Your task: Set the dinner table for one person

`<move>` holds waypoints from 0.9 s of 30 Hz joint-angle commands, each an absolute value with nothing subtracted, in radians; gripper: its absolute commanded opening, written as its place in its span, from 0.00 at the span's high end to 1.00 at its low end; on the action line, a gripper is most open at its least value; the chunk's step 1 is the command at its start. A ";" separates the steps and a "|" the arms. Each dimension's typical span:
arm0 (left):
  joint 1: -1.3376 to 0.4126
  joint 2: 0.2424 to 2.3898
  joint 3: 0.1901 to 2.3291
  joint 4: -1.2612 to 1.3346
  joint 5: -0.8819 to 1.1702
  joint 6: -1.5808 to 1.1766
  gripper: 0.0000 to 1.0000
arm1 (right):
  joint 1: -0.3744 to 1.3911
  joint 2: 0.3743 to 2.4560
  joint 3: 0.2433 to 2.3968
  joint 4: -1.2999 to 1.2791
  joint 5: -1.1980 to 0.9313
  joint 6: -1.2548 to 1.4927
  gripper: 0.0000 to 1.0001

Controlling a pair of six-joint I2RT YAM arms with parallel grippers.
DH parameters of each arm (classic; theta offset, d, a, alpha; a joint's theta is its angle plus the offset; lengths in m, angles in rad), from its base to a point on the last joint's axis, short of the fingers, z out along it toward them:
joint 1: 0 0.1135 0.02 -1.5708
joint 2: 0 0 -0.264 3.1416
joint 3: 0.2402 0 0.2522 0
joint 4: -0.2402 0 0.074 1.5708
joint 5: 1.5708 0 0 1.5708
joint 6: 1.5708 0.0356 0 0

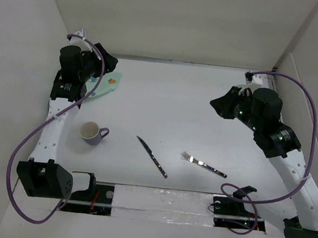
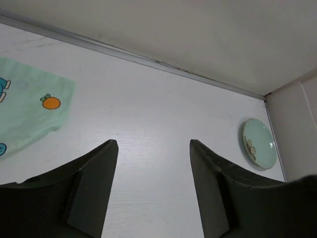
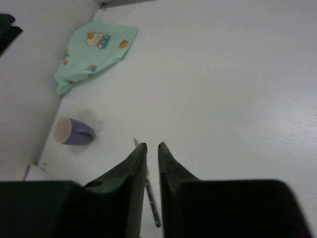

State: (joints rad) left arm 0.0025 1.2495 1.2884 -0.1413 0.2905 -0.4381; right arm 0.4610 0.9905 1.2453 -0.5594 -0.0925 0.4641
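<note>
A: Firstly, surface and room?
B: Large white matte rectangular dinner table (image 1: 206,101), spread beneath both arms; white panel walls (image 1: 158,16) around.
A: Grippers?
B: Left gripper (image 2: 153,144) wide apart, empty. Right gripper (image 3: 152,146) fingers a slit apart, empty.
A: Counts?
B: One each: purple mug (image 1: 92,133), slim metal knife (image 1: 152,156), metal fork (image 1: 202,164), mint-green cloth placemat (image 1: 108,85), pale-green round plate (image 2: 259,144).

A mint-green cartoon-printed cloth placemat (image 3: 94,49) is lying rumpled against the white panel wall (image 3: 29,74) at far left. Nearer, a purple ceramic mug (image 1: 92,133) is standing upright, with a black-handled table knife (image 1: 152,157) lying between it and a silver metal fork (image 1: 203,164). A pale green flower-painted plate (image 2: 259,144) is sitting by the far-right corner.
</note>
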 commanded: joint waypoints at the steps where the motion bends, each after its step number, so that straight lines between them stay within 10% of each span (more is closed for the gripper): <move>1: 0.018 1.250 1.345 -0.094 0.210 -0.466 0.46 | 0.428 0.991 1.256 -0.546 -0.152 0.451 0.98; 6: 0.029 1.402 1.529 -0.220 -0.054 -0.430 0.96 | 0.417 0.994 1.230 -0.517 -0.175 0.446 1.00; 11: 0.058 1.626 1.670 -0.331 -0.215 -0.408 1.00 | 0.417 1.006 1.238 -0.525 -0.179 0.431 1.00; 18: 0.179 1.808 1.684 -0.377 -0.184 -0.491 0.41 | 0.408 1.017 1.210 -0.515 -0.209 0.420 0.93; 23: 0.179 1.881 1.667 -0.417 -0.233 -0.488 0.36 | 0.408 1.037 1.213 -0.523 -0.229 0.407 0.51; 27: 0.179 1.884 1.564 -0.411 -0.264 -0.517 0.31 | 0.408 1.055 1.223 -0.532 -0.242 0.397 0.40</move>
State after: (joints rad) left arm 0.1867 1.9118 1.6257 -0.3920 -0.2203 -0.4877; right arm 0.4126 1.0489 1.2095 -0.5545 -0.2119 0.4213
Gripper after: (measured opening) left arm 0.678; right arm 0.595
